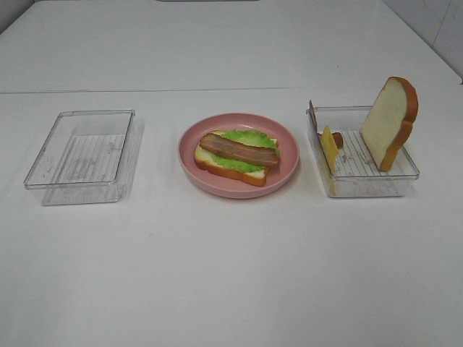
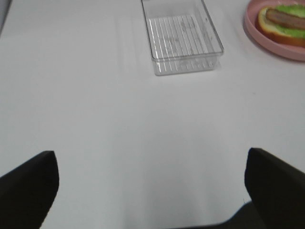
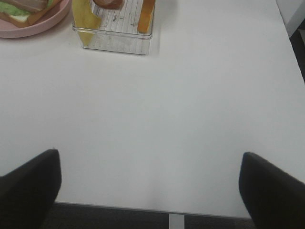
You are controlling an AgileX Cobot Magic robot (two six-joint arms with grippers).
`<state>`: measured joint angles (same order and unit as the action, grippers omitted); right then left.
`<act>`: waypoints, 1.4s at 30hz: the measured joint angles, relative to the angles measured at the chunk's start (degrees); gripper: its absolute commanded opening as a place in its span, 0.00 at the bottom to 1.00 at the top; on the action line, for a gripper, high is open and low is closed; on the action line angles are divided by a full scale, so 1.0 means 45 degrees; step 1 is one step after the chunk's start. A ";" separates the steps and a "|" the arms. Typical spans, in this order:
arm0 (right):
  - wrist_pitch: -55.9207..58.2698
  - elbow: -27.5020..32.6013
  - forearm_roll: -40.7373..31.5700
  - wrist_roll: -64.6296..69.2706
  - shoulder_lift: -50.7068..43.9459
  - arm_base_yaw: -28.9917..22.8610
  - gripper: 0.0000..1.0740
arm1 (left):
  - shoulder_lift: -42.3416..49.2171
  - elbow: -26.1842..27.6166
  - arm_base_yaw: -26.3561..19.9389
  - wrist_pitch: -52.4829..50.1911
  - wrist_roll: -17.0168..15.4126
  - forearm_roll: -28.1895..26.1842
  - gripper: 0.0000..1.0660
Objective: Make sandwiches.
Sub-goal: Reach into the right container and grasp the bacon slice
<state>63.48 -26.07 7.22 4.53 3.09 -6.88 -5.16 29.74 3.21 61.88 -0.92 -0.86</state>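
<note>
The sandwiches [image 1: 236, 153] are one open stack on a pink plate [image 1: 239, 189] at the table's middle: a bread slice, a green lettuce leaf and a brown bacon strip on top. In the clear tray [image 1: 405, 173] to the right, a bread slice [image 1: 389, 121] leans upright, a yellow cheese slice [image 1: 329, 149] stands on edge, and brown bacon pieces [image 1: 337, 139] lie by it. Neither arm shows in the high view. My left gripper [image 2: 152, 191] is open over bare table, with the stack [image 2: 283, 21] far off. My right gripper [image 3: 150, 191] is open too, well short of the tray [image 3: 114, 40].
Another clear plastic tray [image 1: 81, 153] stands left of the plate, also seen from the left wrist as the ribbed tray [image 2: 183, 36]. The table's near edge [image 3: 143, 207] runs just under my right gripper. White tabletop stretches between the grippers and the trays.
</note>
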 measured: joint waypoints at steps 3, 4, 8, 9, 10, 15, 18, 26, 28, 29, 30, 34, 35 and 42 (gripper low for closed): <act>0.0000 0.0000 0.0000 0.0000 0.0000 0.0000 0.92 | 0.0968 0.0000 -0.0573 0.0013 0.0000 0.0000 0.92; 0.0000 0.0000 0.0000 0.0000 0.0000 0.0000 0.92 | 0.1184 0.0000 -0.1006 0.0013 0.0000 0.0000 0.92; 0.0000 0.0000 0.0000 0.0000 0.0013 0.0000 0.92 | 0.1197 0.0000 -0.1362 0.0000 0.0000 0.0013 0.92; 0.0000 0.0000 0.0000 0.0000 0.0013 0.0000 0.92 | 0.1210 0.0000 -0.1401 0.0000 0.0000 0.0013 0.92; 0.0000 0.0000 0.0000 0.0000 0.0013 0.0000 0.92 | 0.1210 0.0000 -0.1401 0.0000 0.0000 0.0013 0.92; 0.0000 0.0000 0.0000 0.0000 0.0013 0.0000 0.92 | 0.1210 0.0000 -0.1439 0.0000 0.0000 0.0013 0.92; 0.0000 0.0000 0.0000 0.0000 0.0013 0.0000 0.92 | 0.1210 0.0000 -0.1439 0.0000 0.0000 0.0013 0.92; 0.0000 0.0000 0.0000 0.0000 0.0025 0.0000 0.92 | 0.1210 0.0000 -0.1439 0.0000 0.0000 0.0013 0.92; 0.0000 0.0000 0.0000 0.0000 0.0025 0.0000 0.92 | 0.1210 0.0000 -0.1439 0.0000 0.0000 0.0013 0.92; 0.0000 0.0000 0.0000 0.0000 0.0025 0.0000 0.92 | 0.1210 0.0000 -0.1439 0.0000 0.0000 0.0013 0.92; 0.0000 0.0000 0.0000 0.0000 0.0025 0.0000 0.92 | 0.1210 0.0000 -0.1439 0.0000 0.0000 0.0013 0.92; 0.0000 0.0000 0.0000 0.0000 0.0025 0.0000 0.92 | 0.1210 0.0000 -0.1439 0.0000 0.0000 0.0013 0.92; 0.0000 0.0000 0.0000 0.0000 0.0025 0.0000 0.92 | 0.1210 0.0000 -0.1439 0.0000 0.0000 0.0013 0.92; 0.0000 0.0000 0.0000 0.0000 0.0025 0.0000 0.92 | 0.1210 0.0000 -0.1439 0.0000 0.0000 0.0013 0.92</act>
<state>63.48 -26.07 7.22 4.53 3.21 -6.88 0.29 29.74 -3.27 61.88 -0.92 -0.80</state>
